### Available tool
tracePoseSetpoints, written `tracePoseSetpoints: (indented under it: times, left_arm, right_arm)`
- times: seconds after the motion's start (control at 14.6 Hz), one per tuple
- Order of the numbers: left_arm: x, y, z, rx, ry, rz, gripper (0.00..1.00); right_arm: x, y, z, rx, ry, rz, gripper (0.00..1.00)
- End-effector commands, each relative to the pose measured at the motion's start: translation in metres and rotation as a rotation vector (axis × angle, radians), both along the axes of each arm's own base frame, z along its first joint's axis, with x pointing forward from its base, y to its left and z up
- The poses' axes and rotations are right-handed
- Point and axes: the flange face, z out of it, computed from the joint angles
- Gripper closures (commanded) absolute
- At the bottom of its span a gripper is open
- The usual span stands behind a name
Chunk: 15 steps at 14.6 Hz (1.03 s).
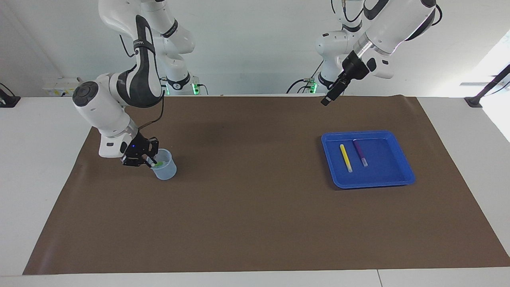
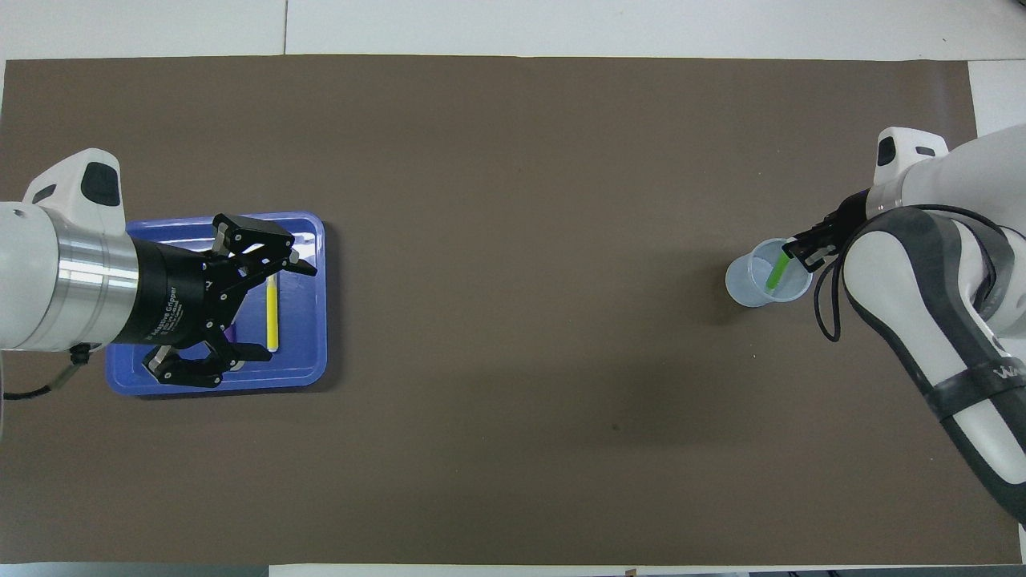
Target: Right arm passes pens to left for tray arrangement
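Observation:
The green pen (image 2: 774, 274) leans inside a small translucent cup (image 1: 165, 170) toward the right arm's end of the table. My right gripper (image 1: 150, 161) is at the cup's rim, shut on the top end of the green pen. The blue tray (image 1: 400, 180) lies toward the left arm's end. In it the yellow pen (image 1: 346, 158) and the purple pen (image 1: 360, 152) lie side by side. My left gripper (image 1: 326, 100) hangs open and empty, high above the mat. In the overhead view it covers most of the purple pen.
A brown mat (image 1: 255, 207) covers the table between the cup and the tray. White table surface borders the mat on every side.

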Motion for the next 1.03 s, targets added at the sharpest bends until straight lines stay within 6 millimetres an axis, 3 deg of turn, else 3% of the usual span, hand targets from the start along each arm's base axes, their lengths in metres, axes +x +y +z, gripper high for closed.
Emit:
tracePoseSetpoints:
  times: [0.0,0.14,0.34,0.48,0.68,0.82,0.96]
  left_arm:
    - [-0.005,0.007,0.001,-0.059,0.004,0.072,0.0]
    - [-0.001,0.014,0.002,-0.08,0.009,0.094,0.0]
    - [-0.001,0.015,0.002,-0.081,0.011,0.098,0.0]
    - [0.001,0.015,0.005,-0.11,0.047,0.185,0.0]
    - [0.004,0.015,0.009,-0.126,0.066,0.293,0.0]
    - [0.008,0.015,0.012,-0.143,0.08,0.384,0.0]
    - [0.01,0.016,0.012,-0.148,0.089,0.421,0.0]
  right_arm:
    - [0.005,-0.003,0.015,0.008,0.034,0.019,1.0]
    - [0.006,-0.003,0.039,0.017,0.057,0.026,1.0]
    - [0.01,-0.013,0.1,0.028,0.088,0.034,1.0]
    - [0.006,-0.015,0.147,0.017,0.062,0.033,1.0]
    - [-0.012,0.005,0.234,0.02,-0.056,-0.052,1.0]
    - [-0.017,0.041,0.246,0.062,-0.03,-0.077,1.0]
    - [-0.024,0.074,0.247,0.136,0.044,-0.303,1.0]
